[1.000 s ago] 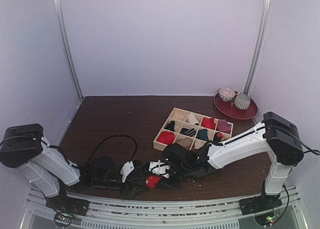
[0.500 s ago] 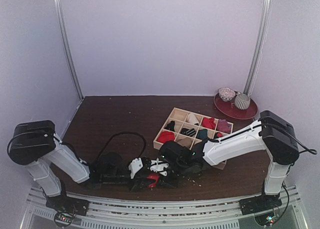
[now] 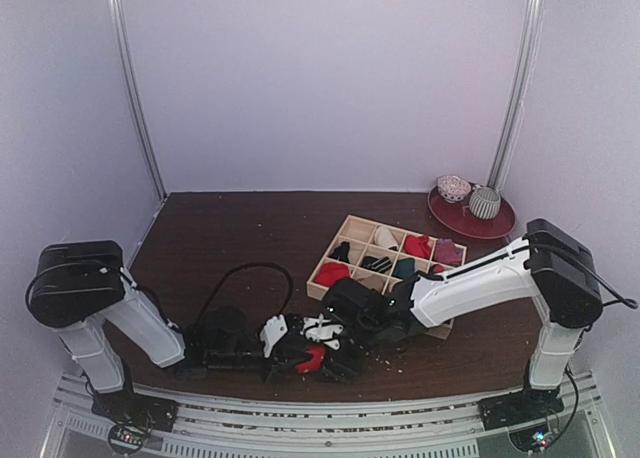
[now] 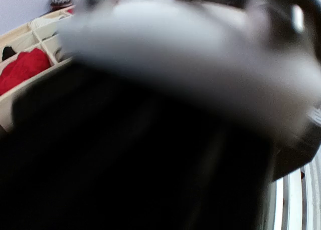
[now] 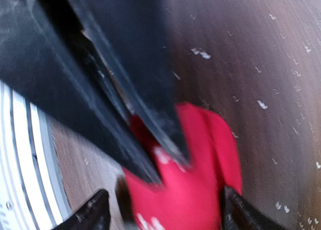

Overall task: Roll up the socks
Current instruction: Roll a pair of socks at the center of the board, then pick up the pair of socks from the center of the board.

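A red sock (image 3: 314,356) lies on the dark table near the front edge, between the two grippers. In the right wrist view the red sock (image 5: 200,185) fills the lower middle. Two black fingers (image 5: 150,114) of my left gripper (image 5: 165,162) come in from the upper left and pinch its edge. My right gripper (image 5: 165,215) stands open, one fingertip on each side of the sock. From above, the left gripper (image 3: 298,352) and the right gripper (image 3: 328,356) meet over the sock. The left wrist view is blocked by a blurred black and white body.
A wooden box with several compartments (image 3: 352,225) holds rolled fabric pieces, among them red ones and a magenta one (image 3: 447,249). A red plate (image 3: 470,224) with two grey-white patterned round items stands at the back right. A black cable (image 3: 240,273) loops at the left.
The left arm has reached right and its gripper has shut on the red sock. The right gripper has opened around the sock and shifted slightly left.
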Controlling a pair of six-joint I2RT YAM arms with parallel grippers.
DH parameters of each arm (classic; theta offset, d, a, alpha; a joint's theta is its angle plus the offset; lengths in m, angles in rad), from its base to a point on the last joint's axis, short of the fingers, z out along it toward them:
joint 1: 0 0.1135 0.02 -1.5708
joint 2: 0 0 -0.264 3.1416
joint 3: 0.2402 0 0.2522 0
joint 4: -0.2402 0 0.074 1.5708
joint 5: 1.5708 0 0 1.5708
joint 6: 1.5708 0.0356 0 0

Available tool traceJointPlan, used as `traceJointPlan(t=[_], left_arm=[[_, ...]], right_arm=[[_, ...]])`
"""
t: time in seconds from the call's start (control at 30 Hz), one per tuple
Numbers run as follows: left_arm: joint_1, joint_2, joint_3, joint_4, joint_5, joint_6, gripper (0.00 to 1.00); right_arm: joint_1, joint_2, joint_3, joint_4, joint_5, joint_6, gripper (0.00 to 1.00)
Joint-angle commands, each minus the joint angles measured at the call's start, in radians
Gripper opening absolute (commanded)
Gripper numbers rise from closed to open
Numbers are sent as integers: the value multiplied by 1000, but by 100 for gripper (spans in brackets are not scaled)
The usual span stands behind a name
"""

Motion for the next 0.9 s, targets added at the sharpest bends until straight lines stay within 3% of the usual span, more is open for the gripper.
traceJointPlan(t=[0.0,0.17,0.4,0.87], left_arm=[[-8,53,-62,-153,31,-53,0],[-9,61,-70,-133,27,-45,0],[-10,88,-71,-109,35,-35,0],[-9,73,-96,-100,38,-28,0]], right_arm=[[-63,-86,-6,18,12,-3,86],[-112,-57,56,-27,-152,-47,100],[-117,25,108,-101,-309,-99,100],[-166,91,116,-54,-306,-35,98]])
